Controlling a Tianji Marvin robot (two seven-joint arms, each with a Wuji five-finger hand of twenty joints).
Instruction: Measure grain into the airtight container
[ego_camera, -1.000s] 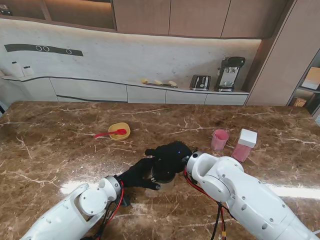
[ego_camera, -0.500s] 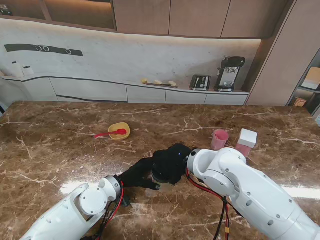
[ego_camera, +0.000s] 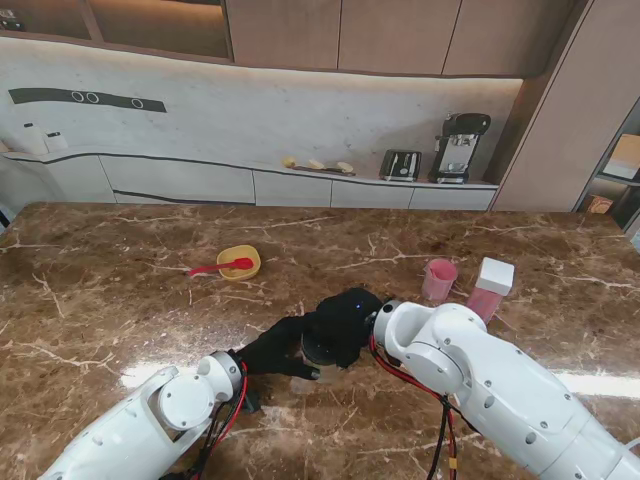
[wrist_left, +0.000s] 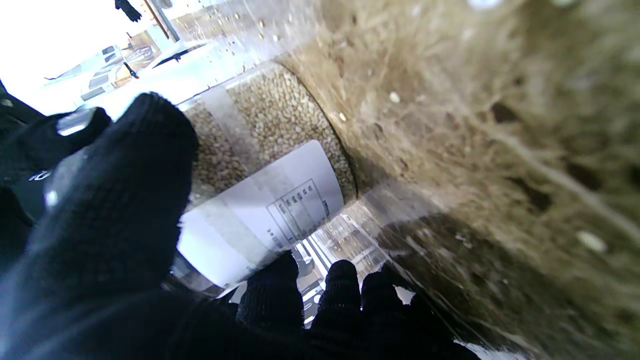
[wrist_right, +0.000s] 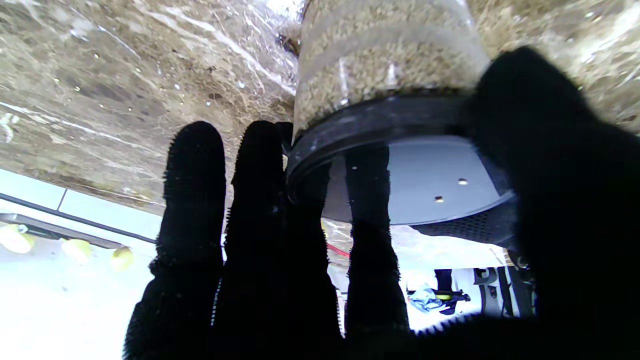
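Grain fills the clear jar (wrist_left: 280, 125), which stands on the marble table (ego_camera: 120, 300) near its middle, between the two black-gloved hands. Left hand (ego_camera: 278, 350) is loosely cupped round the jar's side, thumb on one flank and fingers (wrist_left: 342, 285) curled round the other beside the white label (wrist_left: 270, 210). Right hand (ego_camera: 340, 322) sits on top, thumb and fingers (wrist_right: 255, 200) closed on the dark lid (wrist_right: 380, 125).
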